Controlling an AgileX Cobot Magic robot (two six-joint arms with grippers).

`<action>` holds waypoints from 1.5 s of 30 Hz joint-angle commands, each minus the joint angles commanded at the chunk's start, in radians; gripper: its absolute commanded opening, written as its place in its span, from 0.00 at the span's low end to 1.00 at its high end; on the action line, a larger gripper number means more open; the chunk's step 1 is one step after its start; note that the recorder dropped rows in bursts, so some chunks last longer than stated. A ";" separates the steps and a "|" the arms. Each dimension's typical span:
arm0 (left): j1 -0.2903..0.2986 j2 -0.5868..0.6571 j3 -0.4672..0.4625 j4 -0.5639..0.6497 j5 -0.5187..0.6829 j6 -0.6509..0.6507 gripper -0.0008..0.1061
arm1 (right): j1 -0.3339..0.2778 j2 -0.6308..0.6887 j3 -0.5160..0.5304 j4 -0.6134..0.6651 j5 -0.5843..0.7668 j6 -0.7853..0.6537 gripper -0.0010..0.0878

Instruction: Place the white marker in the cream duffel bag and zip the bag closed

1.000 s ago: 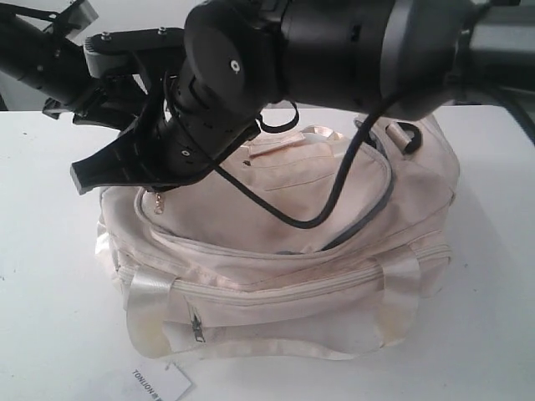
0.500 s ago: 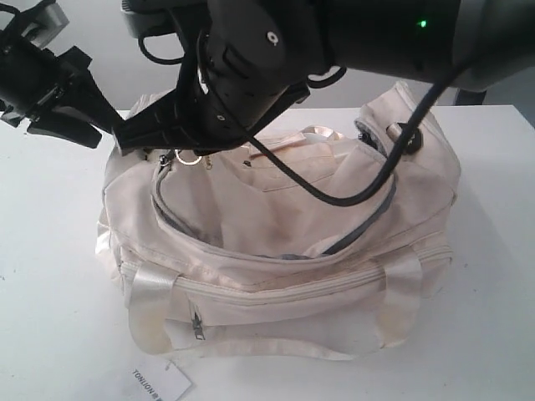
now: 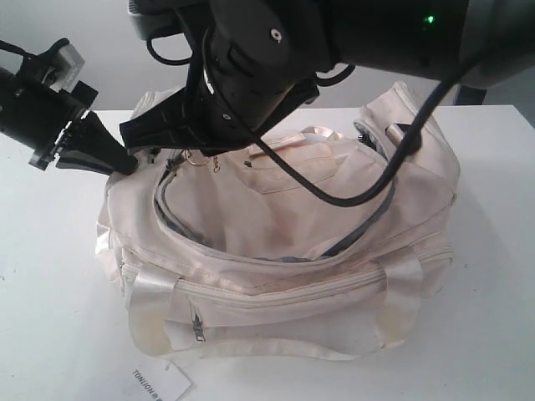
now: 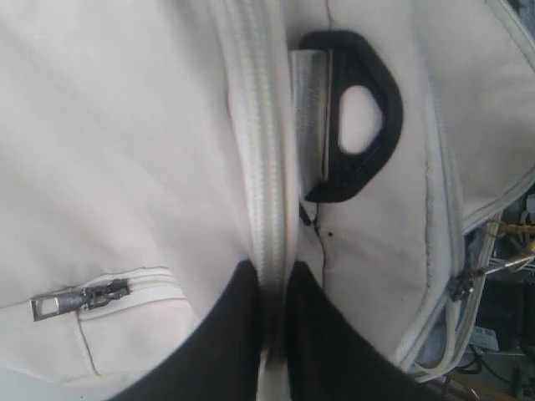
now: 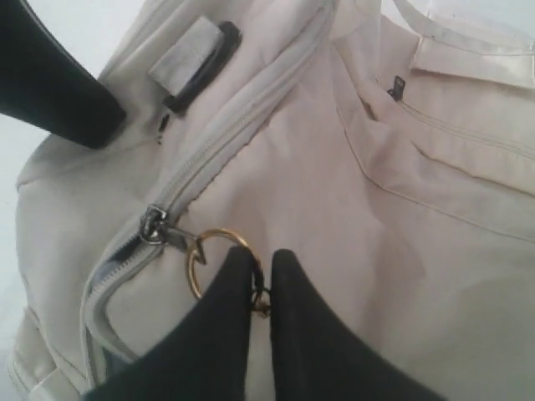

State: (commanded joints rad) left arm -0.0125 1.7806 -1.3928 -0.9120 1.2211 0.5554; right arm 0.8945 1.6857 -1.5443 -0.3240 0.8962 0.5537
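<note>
The cream duffel bag (image 3: 318, 242) lies on the white table with its curved top zipper (image 3: 180, 221) gaping over most of its length. My right gripper (image 5: 261, 255) is shut on the gold round pull (image 5: 217, 233), near the bag's left end (image 3: 191, 159). At that same end, my left gripper (image 3: 125, 165) is shut on a raised cream seam of the bag (image 4: 267, 167), beside a black D-ring (image 4: 359, 117). The white marker is out of view.
The right arm's bulky black body (image 3: 334, 42) and its cable (image 3: 368, 188) hang over the bag's back half. A white paper tag (image 3: 155, 383) lies at the table's front edge. A side pocket zip pull (image 4: 79, 299) sits near the left fingers.
The right gripper has carried the gold pull up and away from the bag's left end. The left gripper has come down from the upper left and closed on the bag's end seam.
</note>
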 joint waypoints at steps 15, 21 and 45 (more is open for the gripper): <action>0.000 0.000 0.000 -0.032 0.000 0.012 0.01 | 0.000 0.000 0.000 0.394 0.083 -0.251 0.01; 0.000 0.000 0.000 -0.061 0.000 0.019 0.01 | 0.000 0.002 0.000 0.425 0.062 -0.289 0.01; 0.000 0.000 0.000 -0.067 0.000 0.028 0.01 | 0.000 -0.001 0.000 0.021 -0.230 -0.281 0.01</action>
State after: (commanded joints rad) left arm -0.0125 1.7806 -1.3928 -0.9790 1.2211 0.5836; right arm 0.8945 1.6845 -1.5443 -0.3035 0.6664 0.2728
